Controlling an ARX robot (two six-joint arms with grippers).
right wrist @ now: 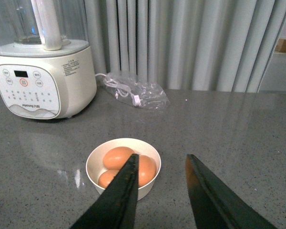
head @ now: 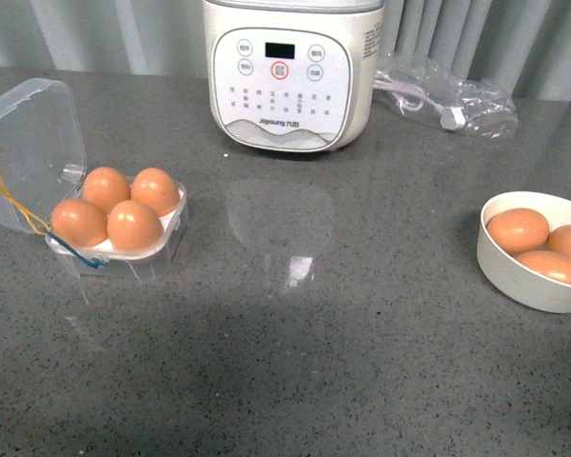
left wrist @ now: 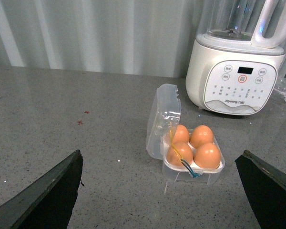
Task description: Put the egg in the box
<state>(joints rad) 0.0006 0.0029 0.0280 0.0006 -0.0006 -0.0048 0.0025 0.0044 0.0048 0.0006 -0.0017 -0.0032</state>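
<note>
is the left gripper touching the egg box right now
Apart. The left wrist view shows the left gripper open and empty, its fingers well short of the box, with bare table between them.

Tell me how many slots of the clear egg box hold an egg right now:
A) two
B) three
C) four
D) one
C: in the front view four brown eggs sit in the box, filling every slot, with its lid hinged open; the left wrist view shows the same four.
</note>
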